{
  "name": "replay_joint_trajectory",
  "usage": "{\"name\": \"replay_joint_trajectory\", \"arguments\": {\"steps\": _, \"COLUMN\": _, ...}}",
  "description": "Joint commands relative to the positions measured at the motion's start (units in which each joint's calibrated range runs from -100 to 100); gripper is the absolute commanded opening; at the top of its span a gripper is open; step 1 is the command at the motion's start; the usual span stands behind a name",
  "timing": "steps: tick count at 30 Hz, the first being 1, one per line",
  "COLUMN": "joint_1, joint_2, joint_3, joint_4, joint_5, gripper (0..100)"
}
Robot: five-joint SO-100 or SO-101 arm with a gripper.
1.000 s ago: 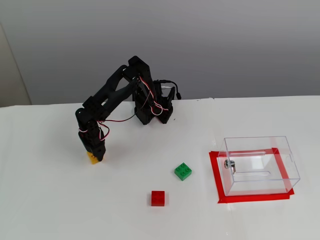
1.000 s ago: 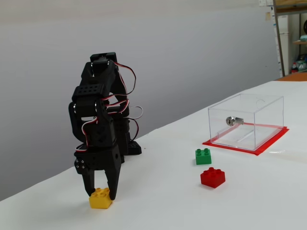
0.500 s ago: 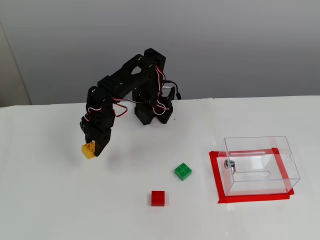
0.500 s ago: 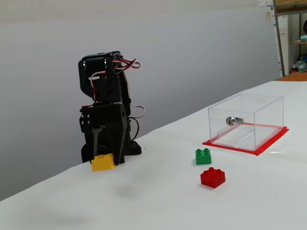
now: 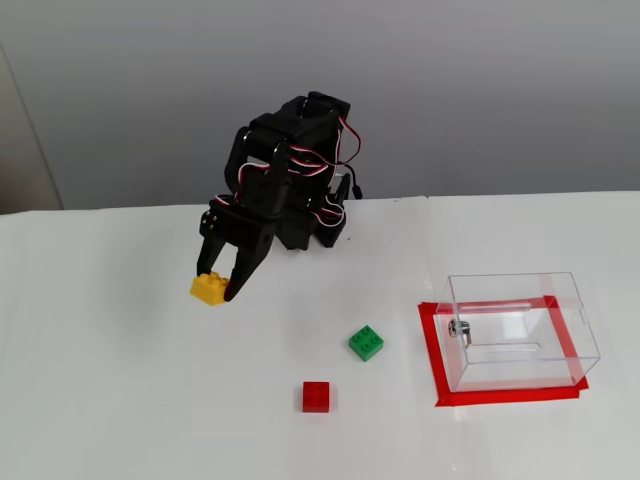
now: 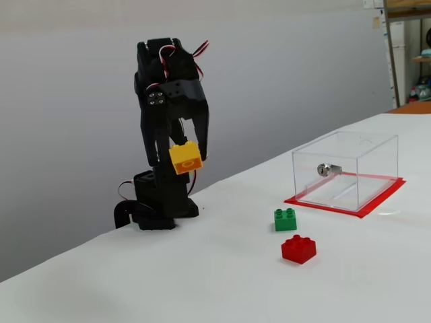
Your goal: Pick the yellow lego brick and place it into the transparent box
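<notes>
1. A fixed view, from above and in front.
   - The fingers point(image 5: 217, 281) are clenching the yellow lego brick point(image 5: 209, 288), pointing down with the brick at their tips.
   - The white surface point(image 5: 120, 400) is lying below the brick; this view alone cannot tell whether the brick is clear of it.
   - The green brick point(image 5: 366, 342) and the red brick point(image 5: 316, 396) are sitting apart from the fingers, toward the camera and to the right, untouched.
   - The transparent box point(image 5: 515, 330) is standing well to the right of the fingers, inside a red tape outline point(image 5: 432, 350) that appears to be marking its spot. Its top is open, and it is holding no bricks; only a small metal fitting point(image 5: 459, 327) is showing on its left wall.

2. Another fixed view, from low at the side.
   - The fingers point(image 6: 183, 155) are gripping the yellow lego brick point(image 6: 185, 157) tilted and well above the surface point(image 6: 222, 289), a height that would probably let it pass over the box wall.
   - The green brick point(image 6: 285, 219) and red brick point(image 6: 298, 248) are resting below and right of the fingers.
   - The transparent box point(image 6: 350, 168) is standing further right, holding no bricks.
</notes>
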Motion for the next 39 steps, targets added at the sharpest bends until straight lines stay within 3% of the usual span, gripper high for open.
{"name": "replay_joint_trajectory", "arguments": {"steps": 1, "joint_1": -6.1, "joint_2": -3.9, "joint_3": -2.1, "joint_4": -1.0, "joint_5": 0.4, "gripper": 2}}
{"name": "replay_joint_trajectory", "arguments": {"steps": 16, "joint_1": -40.4, "joint_2": -10.0, "joint_3": -2.0, "joint_4": -3.1, "joint_5": 0.7, "gripper": 2}}
{"name": "replay_joint_trajectory", "arguments": {"steps": 39, "joint_1": -79.5, "joint_2": -10.0, "joint_3": -2.0, "joint_4": -3.1, "joint_5": 0.8, "gripper": 2}}
